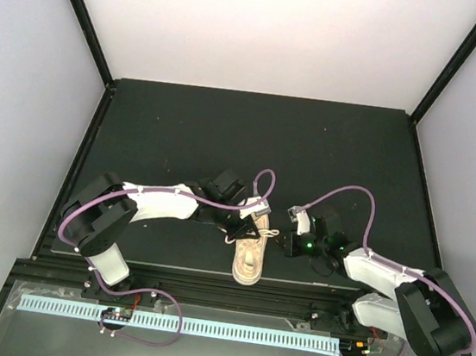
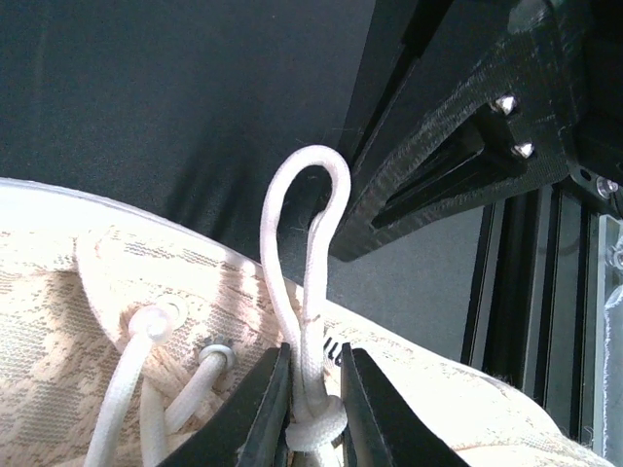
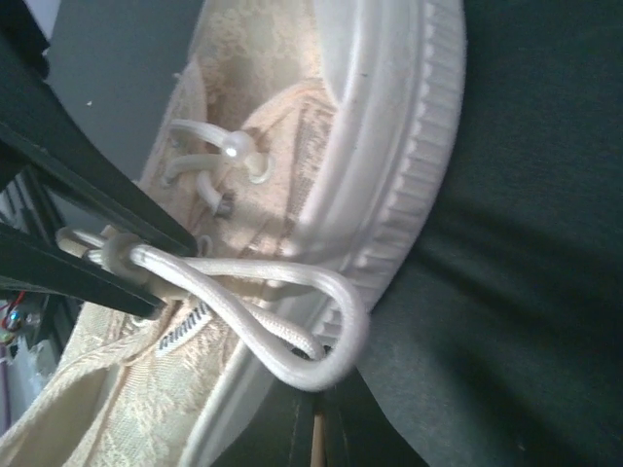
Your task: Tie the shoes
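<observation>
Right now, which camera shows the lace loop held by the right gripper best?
The right wrist view: the loop lies large across the sneaker's sole, pinched in the right gripper. The top view shows a tiny pale squiggle; the left wrist view shows the same loop.

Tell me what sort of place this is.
Probably a robotics lab test cell rather than a home. Plain white panels in black frame posts box in a black tabletop. The left arm and right arm work on one sneaker.
</observation>
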`<action>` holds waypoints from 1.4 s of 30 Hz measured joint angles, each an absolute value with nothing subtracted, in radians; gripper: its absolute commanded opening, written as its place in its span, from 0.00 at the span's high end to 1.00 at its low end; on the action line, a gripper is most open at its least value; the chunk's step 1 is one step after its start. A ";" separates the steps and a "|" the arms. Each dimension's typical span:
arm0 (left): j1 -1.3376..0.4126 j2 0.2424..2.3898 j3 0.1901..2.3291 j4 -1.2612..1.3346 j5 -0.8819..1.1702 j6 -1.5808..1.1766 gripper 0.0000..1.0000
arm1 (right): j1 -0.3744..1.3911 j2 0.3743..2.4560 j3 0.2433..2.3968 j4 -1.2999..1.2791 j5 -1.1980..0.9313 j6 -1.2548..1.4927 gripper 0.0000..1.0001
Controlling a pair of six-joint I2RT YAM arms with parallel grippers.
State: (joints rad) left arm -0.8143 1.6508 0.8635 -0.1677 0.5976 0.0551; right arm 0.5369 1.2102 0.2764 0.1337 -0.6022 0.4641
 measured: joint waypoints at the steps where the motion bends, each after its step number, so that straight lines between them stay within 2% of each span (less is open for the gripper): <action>1: -0.814 1.651 0.863 -0.167 0.593 0.053 0.84 | 0.537 1.197 0.275 0.117 -0.582 0.474 0.98; 9: -0.814 1.651 0.863 -0.165 0.576 0.049 0.82 | 0.525 1.110 0.261 -0.012 -0.435 0.559 0.98; 12: -0.814 1.651 0.863 -0.165 0.573 0.048 0.75 | 0.498 1.076 0.261 -0.065 -0.386 0.587 0.98; 14: -0.814 1.650 0.863 -0.164 0.569 0.041 0.63 | 0.487 1.058 0.261 -0.094 -0.364 0.595 0.98; 16: -0.814 1.646 0.863 -0.161 0.561 0.031 0.47 | 0.482 1.047 0.261 -0.123 -0.348 0.601 0.89; 18: -0.814 1.628 0.859 -0.156 0.550 0.016 0.40 | 0.480 1.038 0.262 -0.152 -0.333 0.605 0.71; 21: -0.809 1.556 0.831 -0.137 0.523 -0.014 0.36 | 0.478 1.012 0.262 -0.194 -0.317 0.604 0.43; 23: -0.794 1.492 0.805 -0.124 0.518 -0.028 0.36 | 0.476 0.980 0.263 -0.211 -0.315 0.616 0.34; 26: -0.765 1.409 0.763 -0.104 0.522 -0.040 0.37 | 0.476 0.920 0.265 -0.216 -0.323 0.617 0.27; 30: -0.742 1.367 0.701 -0.099 0.542 -0.041 0.38 | 0.476 0.884 0.272 -0.171 -0.374 0.655 0.25; 36: -0.741 1.368 0.599 -0.100 0.555 -0.040 0.39 | 0.480 0.973 0.299 -0.048 -0.463 0.720 0.29; 42: -0.741 1.368 0.590 -0.096 0.553 -0.041 0.50 | 0.506 1.086 0.335 0.041 -0.511 0.757 0.36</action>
State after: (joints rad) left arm -0.7406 1.3678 0.5903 -0.0959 0.5533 -0.0410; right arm 0.5064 1.0863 0.3351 0.0406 -0.5106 0.7570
